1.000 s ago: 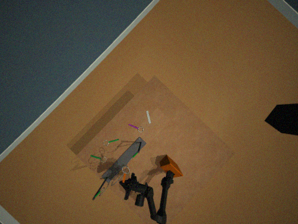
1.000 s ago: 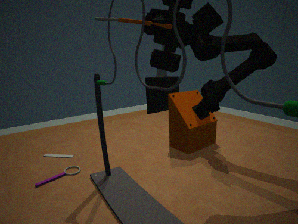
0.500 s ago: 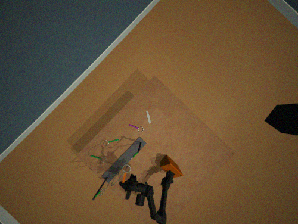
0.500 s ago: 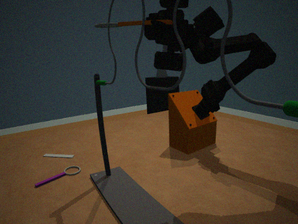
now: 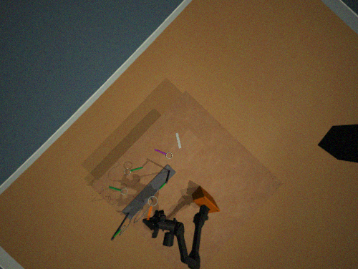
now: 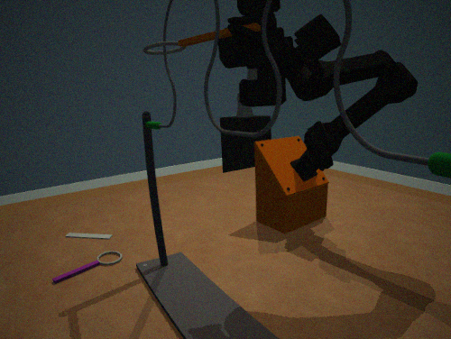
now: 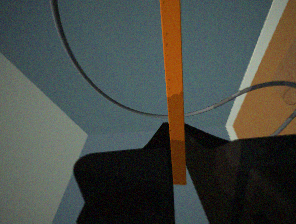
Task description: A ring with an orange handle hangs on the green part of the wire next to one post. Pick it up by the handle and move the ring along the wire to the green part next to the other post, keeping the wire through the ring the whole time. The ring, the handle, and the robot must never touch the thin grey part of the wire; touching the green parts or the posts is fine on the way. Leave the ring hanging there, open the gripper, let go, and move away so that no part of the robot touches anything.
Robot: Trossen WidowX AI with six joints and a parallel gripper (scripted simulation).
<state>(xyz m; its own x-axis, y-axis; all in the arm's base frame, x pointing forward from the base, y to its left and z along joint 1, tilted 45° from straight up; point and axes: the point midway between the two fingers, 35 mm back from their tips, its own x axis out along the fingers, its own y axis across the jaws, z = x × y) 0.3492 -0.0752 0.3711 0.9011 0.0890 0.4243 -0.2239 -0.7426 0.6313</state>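
Note:
My gripper [image 5: 150, 219] [image 6: 235, 31] [image 7: 171, 126] is shut on the orange handle [image 5: 150, 212] [image 6: 204, 37] [image 7: 171, 75] and holds it high above the grey base plate [image 5: 143, 198] [image 6: 198, 297]. The ring [image 5: 152, 201] [image 6: 161, 48] lies about level at the handle's far end, and the thin grey wire [image 6: 168, 77] [image 7: 95, 92] passes through it. In the exterior view, the ring is well above the near post [image 6: 153, 189] and its green wire part [image 6: 153, 124]. The other green part [image 6: 439, 164] is at the right edge. The ring itself is out of the wrist view.
An orange wedge block [image 5: 205, 199] [image 6: 289, 185] holds the arm's base. A purple-handled ring [image 5: 162, 152] [image 6: 86, 268] and a white strip [image 5: 178, 140] [image 6: 88, 235] lie on the floor. Two green-handled rings [image 5: 134, 169] [image 5: 116, 188] lie beside the plate. A black object [image 5: 340, 143] sits far right.

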